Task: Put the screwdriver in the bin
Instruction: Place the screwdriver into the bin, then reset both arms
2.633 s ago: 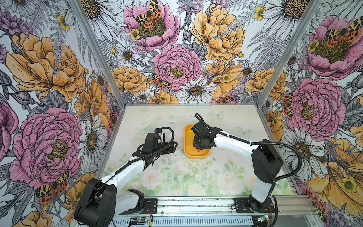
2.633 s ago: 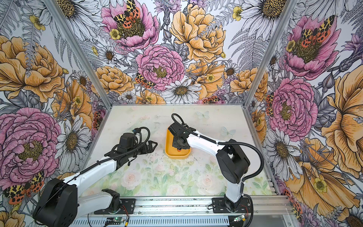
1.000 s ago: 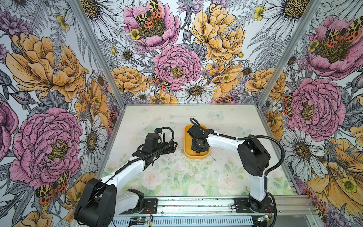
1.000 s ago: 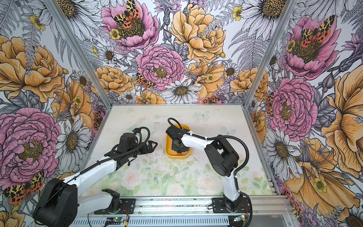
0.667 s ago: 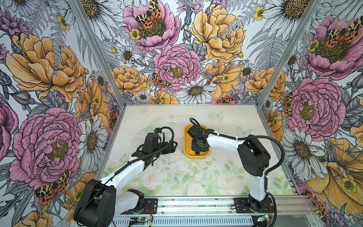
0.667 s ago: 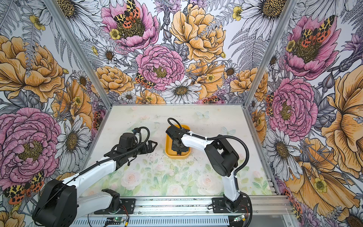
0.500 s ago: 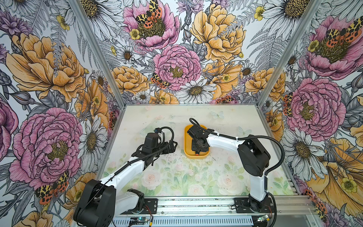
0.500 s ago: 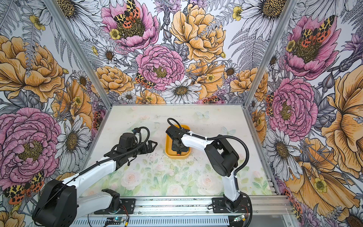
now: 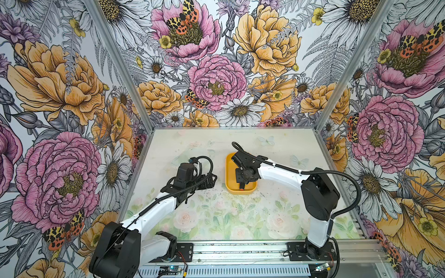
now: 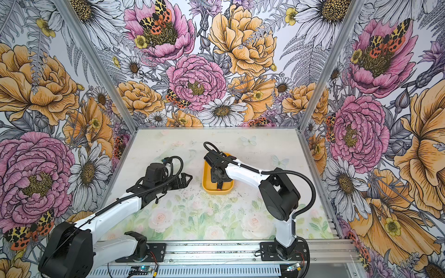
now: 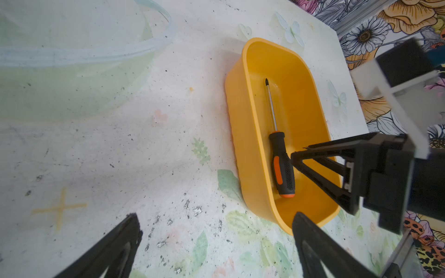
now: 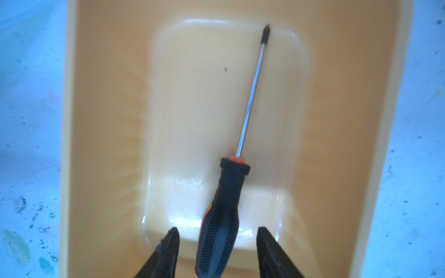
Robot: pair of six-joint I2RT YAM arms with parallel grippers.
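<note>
The yellow-orange bin (image 9: 228,173) (image 10: 206,177) stands mid-table. The screwdriver (image 12: 224,211) (image 11: 283,166) lies flat on the bin's floor (image 12: 192,96), with its shaft pointing at the far end and its black and orange handle at the near end. Its handle end also shows in a top view (image 9: 241,187). My right gripper (image 12: 218,231) (image 9: 242,179) hovers over the handle, open, with a gap on each side of it. My left gripper (image 11: 216,216) (image 9: 213,179) is open and holds nothing. It sits low over the table, just left of the bin (image 11: 301,96).
The floral table mat (image 9: 216,216) is scuffed and speckled around the bin. Flowered walls enclose the table on three sides, and a metal rail (image 9: 240,250) with both arm bases runs along the front edge.
My right arm lowered into the bin, then its jaws went from shut to open, and the screwdriver now lies free on the floor. The left arm stayed put.
</note>
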